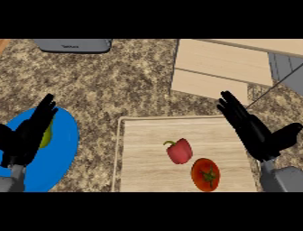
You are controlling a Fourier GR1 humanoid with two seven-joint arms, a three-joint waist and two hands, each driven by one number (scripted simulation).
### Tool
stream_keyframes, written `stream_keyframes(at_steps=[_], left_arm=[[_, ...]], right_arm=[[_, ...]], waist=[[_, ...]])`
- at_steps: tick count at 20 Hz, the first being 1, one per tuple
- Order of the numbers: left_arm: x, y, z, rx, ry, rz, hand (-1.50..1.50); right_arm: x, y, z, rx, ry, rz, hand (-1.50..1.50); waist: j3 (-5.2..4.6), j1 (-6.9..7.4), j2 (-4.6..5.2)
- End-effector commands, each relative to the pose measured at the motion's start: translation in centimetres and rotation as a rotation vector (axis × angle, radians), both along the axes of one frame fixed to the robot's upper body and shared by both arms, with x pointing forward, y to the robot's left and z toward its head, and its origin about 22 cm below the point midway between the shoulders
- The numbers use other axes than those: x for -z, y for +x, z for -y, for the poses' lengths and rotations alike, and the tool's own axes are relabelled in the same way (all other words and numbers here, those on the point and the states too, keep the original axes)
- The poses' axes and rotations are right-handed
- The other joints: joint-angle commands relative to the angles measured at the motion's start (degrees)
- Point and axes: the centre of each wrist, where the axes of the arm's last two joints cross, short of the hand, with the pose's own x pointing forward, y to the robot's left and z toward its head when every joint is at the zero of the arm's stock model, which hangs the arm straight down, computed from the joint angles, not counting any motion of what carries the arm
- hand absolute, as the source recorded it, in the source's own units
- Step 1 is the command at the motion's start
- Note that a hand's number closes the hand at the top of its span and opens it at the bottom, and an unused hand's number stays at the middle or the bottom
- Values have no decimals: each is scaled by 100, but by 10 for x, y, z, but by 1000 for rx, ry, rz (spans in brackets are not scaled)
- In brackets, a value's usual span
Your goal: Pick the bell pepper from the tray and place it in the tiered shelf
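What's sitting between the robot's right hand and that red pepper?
Only bare tray wood, seen in the head view. The right hand is over the tray's right edge, the bell pepper mid-tray; the tomato sits off that line.

Two hands in black, two forearms in grey. Left hand [22,135]: flat black all over, with long slim fingers and a shorter, thicker thumb at the side. Joins a narrow grey wrist piece [17,170], then widens into the left forearm [0,184], a rounded grey shell of which only a small part shows at the lower edge. Right hand [254,131]: same black, same slim fingers, same blunt thumb, with a broad palm. Passes through a thin grey neck [268,165] into the right forearm [288,179], a smooth, blocky grey casing with rounded corners.
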Motion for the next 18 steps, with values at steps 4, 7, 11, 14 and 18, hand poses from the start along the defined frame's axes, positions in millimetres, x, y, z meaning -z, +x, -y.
stream_keyframes(at_steps=[4,7,11,14,18], left_arm=[[8,-11,-30,-84,68,-31,0],[10,-16,-32,-121,54,-73,0],[6,-18,-37,-143,51,-78,0],[13,-26,-30,-116,34,-79,0],[9,-23,-41,-151,44,-77,0]], right_arm=[[-58,13,-87,-31,-196,469,150],[-55,28,-14,275,-587,492,150],[-43,7,-79,456,-548,728,-150],[4,-44,-148,382,-568,694,-150],[15,-74,-176,469,-663,711,-150]], waist=[[50,42,-109],[-91,-358,-308],[43,-223,-205],[55,-100,-119],[41,-277,-136]])
